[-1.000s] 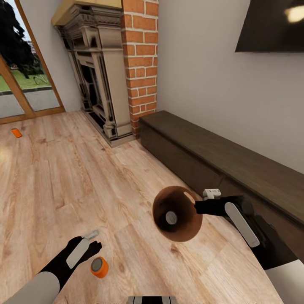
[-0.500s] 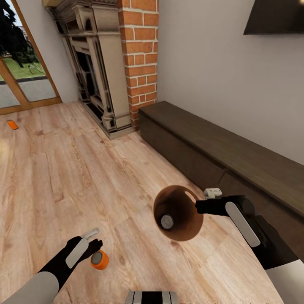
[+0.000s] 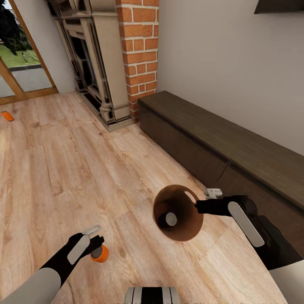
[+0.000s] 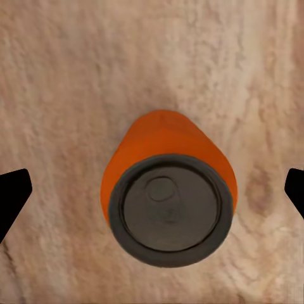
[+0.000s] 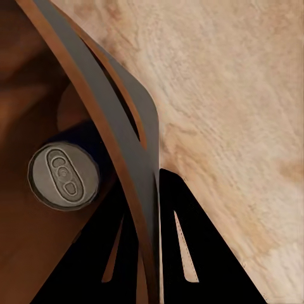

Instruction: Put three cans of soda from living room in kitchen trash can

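An orange can of soda [image 3: 100, 253] stands upright on the wood floor, its dark grey top [image 4: 168, 209] facing my left wrist camera. My left gripper [image 3: 95, 244] hovers open right above it, one black fingertip [image 4: 12, 196] on each side of the can and well apart from it. My right gripper [image 3: 197, 207] is shut on the rim of the trash can [image 3: 179, 230], holding it tilted above the floor. Inside it lies the dark blue can [image 5: 63, 174], silvery top showing [image 3: 171, 218]. A second orange can [image 3: 6, 115] lies far off by the glass doors.
A long dark low cabinet [image 3: 236, 147] runs along the wall close to my right arm. The stone fireplace [image 3: 101, 76] and brick chimney [image 3: 139, 50] stand ahead, with the wood-framed glass doors [image 3: 21, 71] at the far left. Open wood floor lies between.
The view has shifted as the camera moved, sliding the room upward. My left gripper has closed in over the orange can. The blue can has shifted a little inside the trash can.
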Controlling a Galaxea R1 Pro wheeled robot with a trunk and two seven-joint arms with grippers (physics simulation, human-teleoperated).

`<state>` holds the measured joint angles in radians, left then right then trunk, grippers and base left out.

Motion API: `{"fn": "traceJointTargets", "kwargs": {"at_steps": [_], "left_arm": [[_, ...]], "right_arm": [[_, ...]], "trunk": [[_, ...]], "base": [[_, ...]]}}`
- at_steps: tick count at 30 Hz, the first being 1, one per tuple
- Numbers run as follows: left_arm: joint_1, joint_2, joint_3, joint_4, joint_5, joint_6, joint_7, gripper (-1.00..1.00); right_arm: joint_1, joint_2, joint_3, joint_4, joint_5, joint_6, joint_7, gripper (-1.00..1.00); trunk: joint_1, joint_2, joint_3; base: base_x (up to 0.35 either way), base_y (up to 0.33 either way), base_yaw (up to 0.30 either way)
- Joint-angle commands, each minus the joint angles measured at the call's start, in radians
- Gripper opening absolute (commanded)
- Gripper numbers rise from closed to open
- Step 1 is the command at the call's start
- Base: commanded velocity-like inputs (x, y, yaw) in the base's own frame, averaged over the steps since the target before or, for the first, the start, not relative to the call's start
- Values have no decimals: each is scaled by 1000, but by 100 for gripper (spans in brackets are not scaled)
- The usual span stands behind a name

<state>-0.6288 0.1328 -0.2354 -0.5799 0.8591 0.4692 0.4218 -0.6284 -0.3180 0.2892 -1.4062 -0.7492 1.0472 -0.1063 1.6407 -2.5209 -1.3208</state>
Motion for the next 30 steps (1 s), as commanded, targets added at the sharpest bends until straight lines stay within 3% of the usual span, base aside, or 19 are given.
{"fn": "traceJointTargets", "kwargs": {"at_steps": [1, 12, 23, 30], "left_arm": [[0, 0, 0, 0, 0, 0, 0, 100], [0, -1, -1, 0, 0, 0, -5, 100], [0, -2, -2, -3, 3, 0, -9, 100], [-1, -16, -4, -6, 1, -11, -9, 100]], "right_arm": [[-1, 0, -1, 0, -23, 0, 5, -100], [-1, 0, 1, 0, -24, 0, 5, -100], [-1, 0, 2, 0, -24, 0, 5, -100], [-1, 0, 2, -1, -24, 0, 5, -100]], "trunk": [[0, 0, -4], [5, -3, -46], [5, -3, -46], [5, -3, -46]], "base": [[0, 0, 0], [0, 0, 0], [0, 0, 0], [0, 0, 0]]}}
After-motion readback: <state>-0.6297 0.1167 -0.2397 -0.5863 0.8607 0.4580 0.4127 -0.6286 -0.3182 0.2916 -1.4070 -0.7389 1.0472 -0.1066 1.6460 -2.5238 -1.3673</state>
